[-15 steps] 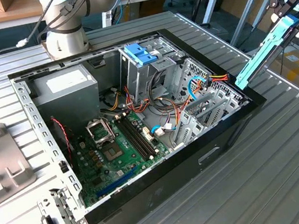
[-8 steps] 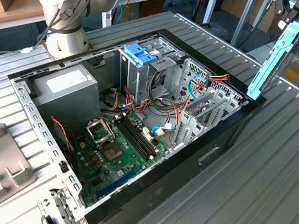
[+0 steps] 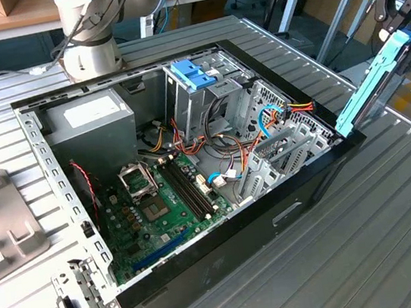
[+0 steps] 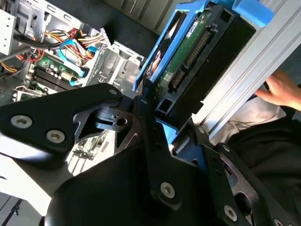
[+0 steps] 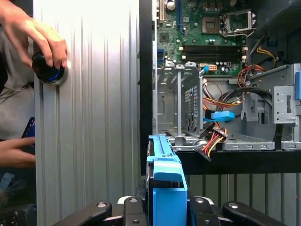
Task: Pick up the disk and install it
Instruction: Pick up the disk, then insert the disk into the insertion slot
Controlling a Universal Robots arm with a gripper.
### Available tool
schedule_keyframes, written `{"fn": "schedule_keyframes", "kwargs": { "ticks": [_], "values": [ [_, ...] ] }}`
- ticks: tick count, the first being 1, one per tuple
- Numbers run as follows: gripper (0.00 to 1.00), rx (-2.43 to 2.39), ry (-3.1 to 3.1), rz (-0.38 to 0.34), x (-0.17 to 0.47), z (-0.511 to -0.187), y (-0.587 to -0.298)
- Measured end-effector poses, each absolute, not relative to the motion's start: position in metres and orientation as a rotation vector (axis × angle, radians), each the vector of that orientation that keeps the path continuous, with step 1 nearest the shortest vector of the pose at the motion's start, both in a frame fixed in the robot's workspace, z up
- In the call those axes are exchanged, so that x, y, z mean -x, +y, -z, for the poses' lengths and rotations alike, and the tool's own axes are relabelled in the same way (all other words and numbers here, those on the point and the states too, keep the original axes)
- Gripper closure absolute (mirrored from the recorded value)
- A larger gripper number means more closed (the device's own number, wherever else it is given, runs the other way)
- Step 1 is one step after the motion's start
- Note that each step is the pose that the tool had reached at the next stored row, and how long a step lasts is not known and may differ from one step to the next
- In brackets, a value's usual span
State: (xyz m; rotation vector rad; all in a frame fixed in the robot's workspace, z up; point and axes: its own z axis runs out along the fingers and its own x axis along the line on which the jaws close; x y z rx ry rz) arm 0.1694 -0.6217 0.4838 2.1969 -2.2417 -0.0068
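Clamped in the gripper (image 5: 167, 209): the disk (image 3: 370, 85), held edge-up and tilted beside the computer case (image 3: 289, 203). Light-blue rails, green circuit board exposed (image 4: 186, 52). Beyond, inside the open case: drive cage (image 5: 176, 101), cables, motherboard (image 3: 159, 206).

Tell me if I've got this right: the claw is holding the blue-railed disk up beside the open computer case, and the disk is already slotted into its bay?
Not quite. The claw does hold the disk beside the open computer case, but the disk is not in a bay. The exterior view shows it tilted outside the case's edge, on that view's right.
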Motion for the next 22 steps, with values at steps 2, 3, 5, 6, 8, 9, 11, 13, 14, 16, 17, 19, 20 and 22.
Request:
{"fn": "schedule_keyframes", "kwargs": {
  "ticks": [2,3,5,6,8,9,11,13,14,16,17,19,20,22],
  "values": [
    [0.63,-2.195,-2.243,0.006,-0.169,-0.483,-0.617],
    [0.63,-2.195,-2.244,0.007,-0.169,-0.483,-0.615],
    [0.63,-2.192,-2.246,0.007,-0.167,-0.482,-0.609],
    [0.63,-2.192,-2.247,0.007,-0.167,-0.482,-0.607],
    [0.63,-2.191,-2.247,0.007,-0.167,-0.482,-0.605],
    [0.63,-2.191,-2.247,0.007,-0.167,-0.482,-0.604],
    [0.63,-2.191,-2.247,0.007,-0.167,-0.482,-0.604],
    [0.63,-2.191,-2.247,0.007,-0.167,-0.482,-0.604],
    [0.63,-2.191,-2.247,0.007,-0.167,-0.482,-0.604],
    [0.63,-2.191,-2.247,0.007,-0.167,-0.482,-0.604],
    [0.63,-2.191,-2.247,0.007,-0.167,-0.482,-0.604],
    [0.63,-2.191,-2.247,0.007,-0.167,-0.482,-0.604],
    [0.63,-2.191,-2.247,0.007,-0.167,-0.482,-0.604],
    [0.63,-2.191,-2.247,0.007,-0.167,-0.482,-0.604]
  ]
}}
